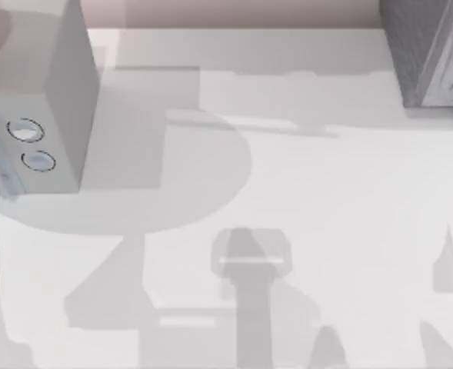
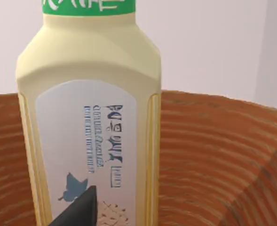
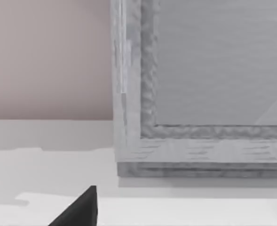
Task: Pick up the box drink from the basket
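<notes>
Where the box drink stands upright inside the woven basket, its pale yellow body carries a green neck band and a white label with illegible blue print; jaw state of both grippers cannot be determined.

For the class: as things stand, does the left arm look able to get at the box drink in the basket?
Probably yes. In the left wrist view the box drink stands upright close before the camera, inside the basket, with nothing between them.

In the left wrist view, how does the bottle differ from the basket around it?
The box drink is smooth, pale yellow, with a green neck label and a printed panel; the basket is brown and ribbed. The box drink stands upright and tall; the basket wall curves low behind it. The left gripper fingertip shows dark before the bottle.
</notes>
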Available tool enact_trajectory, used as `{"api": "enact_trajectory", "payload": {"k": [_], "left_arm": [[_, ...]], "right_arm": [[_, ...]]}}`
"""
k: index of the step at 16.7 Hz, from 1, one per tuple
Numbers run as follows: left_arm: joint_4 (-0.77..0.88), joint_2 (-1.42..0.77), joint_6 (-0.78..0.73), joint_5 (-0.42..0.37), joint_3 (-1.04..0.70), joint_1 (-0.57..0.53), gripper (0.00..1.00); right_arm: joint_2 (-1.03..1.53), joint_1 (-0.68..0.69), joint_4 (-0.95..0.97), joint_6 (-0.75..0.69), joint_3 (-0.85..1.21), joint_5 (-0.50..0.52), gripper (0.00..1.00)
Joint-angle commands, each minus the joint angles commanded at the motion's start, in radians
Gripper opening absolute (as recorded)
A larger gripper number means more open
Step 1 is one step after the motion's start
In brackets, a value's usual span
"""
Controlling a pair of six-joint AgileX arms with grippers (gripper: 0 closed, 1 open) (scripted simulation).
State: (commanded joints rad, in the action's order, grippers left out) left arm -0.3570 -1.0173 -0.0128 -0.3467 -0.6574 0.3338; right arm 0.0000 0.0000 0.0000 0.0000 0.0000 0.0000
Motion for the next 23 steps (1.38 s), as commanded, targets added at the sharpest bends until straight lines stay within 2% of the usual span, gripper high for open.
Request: {"api": "enact_trajectory", "payload": {"k": [4,8,14,23], "left_arm": [[-0.074,-0.228,-0.002,-0.079,-0.141,0.071,1.0],[-0.112,-0.338,-0.004,-0.121,-0.212,0.106,1.0],[-0.115,-0.331,-0.006,-0.12,-0.222,0.103,1.0],[-0.135,-0.489,-0.004,-0.067,-0.342,0.05,1.0]], "right_arm": [[0.0,0.0,0.0,0.0,0.0,0.0,1.0],[0.0,0.0,0.0,0.0,0.0,0.0,1.0],[0.0,0.0,0.0,0.0,0.0,0.0,1.0],[0.0,0.0,0.0,0.0,0.0,0.0,1.0]]}}
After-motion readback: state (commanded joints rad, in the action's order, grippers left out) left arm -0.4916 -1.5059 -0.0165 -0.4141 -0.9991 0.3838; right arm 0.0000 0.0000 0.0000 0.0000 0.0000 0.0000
